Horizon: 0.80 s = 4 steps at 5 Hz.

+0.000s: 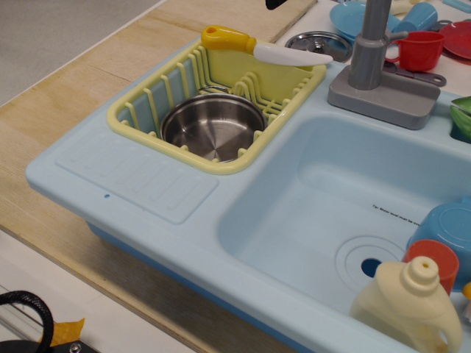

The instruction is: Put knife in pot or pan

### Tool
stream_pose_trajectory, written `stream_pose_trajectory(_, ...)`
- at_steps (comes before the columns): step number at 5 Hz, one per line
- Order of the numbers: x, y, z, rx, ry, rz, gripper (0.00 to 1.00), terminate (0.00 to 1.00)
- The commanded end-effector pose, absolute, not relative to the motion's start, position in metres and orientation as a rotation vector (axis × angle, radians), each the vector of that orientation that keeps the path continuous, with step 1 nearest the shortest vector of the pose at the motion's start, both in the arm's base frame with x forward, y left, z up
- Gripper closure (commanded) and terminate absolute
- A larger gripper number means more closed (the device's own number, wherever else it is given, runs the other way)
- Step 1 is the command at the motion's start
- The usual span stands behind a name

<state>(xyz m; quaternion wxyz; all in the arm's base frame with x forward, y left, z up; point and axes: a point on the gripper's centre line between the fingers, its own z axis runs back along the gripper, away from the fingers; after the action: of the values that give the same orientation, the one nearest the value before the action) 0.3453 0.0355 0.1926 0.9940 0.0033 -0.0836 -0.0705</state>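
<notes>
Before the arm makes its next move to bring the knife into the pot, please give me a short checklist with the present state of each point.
1. Knife reachable: ok, it lies across the far rim of the yellow dish rack, handle to the left, uncovered.
2. Pot ready to receive: ok, it stands upright in the rack and looks empty.
3. Knife already in the pot: not ok, it rests on the rim beyond it.
4. Obstacles near the path: ok, the grey faucet stands to the right, apart from the knife.
5. Gripper state: cannot tell, only a dark scrap shows at the top edge.

Bright even light, soft shadows, glare on pot (pixel 212 126)
</notes>
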Motion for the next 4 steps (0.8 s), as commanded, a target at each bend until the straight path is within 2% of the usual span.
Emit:
stream_pose_trajectory(1, 0.345, 0.036, 0.193, 0.007, -0.167, -0.141, 0.00, 0.00)
stream_pose_trajectory(2, 0.343, 0.046, 0.190, -0.014, -0.157, -0.388, 0.00, 0.00)
stream_pose_trajectory(3, 0.343, 0.056, 0.183, 0.005, -0.195, -0.591, 0.00, 0.00)
stream_pose_trajectory(4, 0.348, 0.065, 0.176, -0.013, -0.208, -0.764, 0.00, 0.00)
